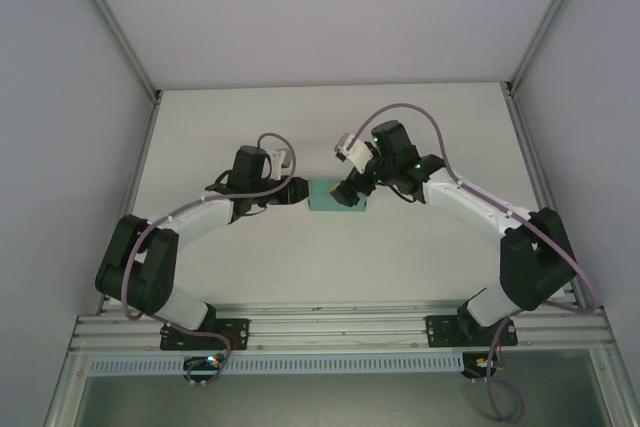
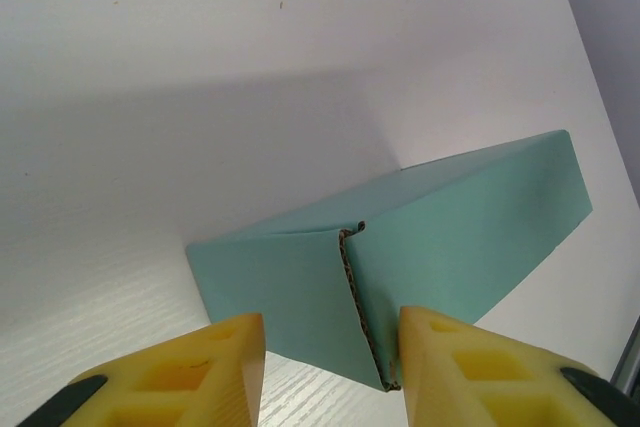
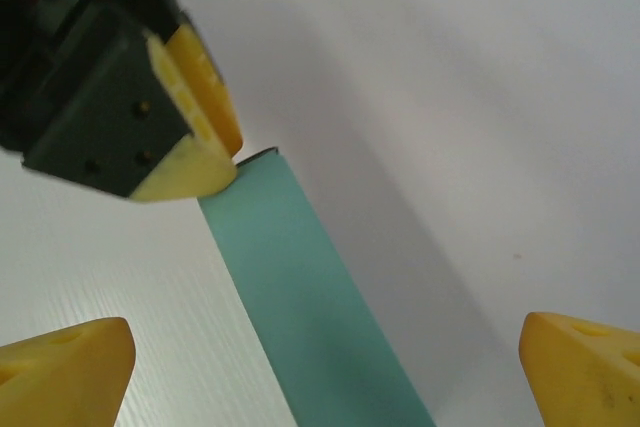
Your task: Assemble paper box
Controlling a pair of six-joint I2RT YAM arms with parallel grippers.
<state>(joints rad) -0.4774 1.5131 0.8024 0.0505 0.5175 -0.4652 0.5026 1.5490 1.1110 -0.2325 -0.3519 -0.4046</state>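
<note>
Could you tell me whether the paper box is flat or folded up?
Folded up: the paper box has raised walls, two meeting at a corner seam.

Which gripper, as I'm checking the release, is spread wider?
The right gripper: its fingers stand far apart, clear of the paper box between them. The left gripper's sit closer, at the box's corner.

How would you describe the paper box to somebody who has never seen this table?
Look at the middle of the white table, where the left gripper and the right gripper face each other. Between them lies the paper box: a small card box, the one teal-green thing on the white surface.
</note>
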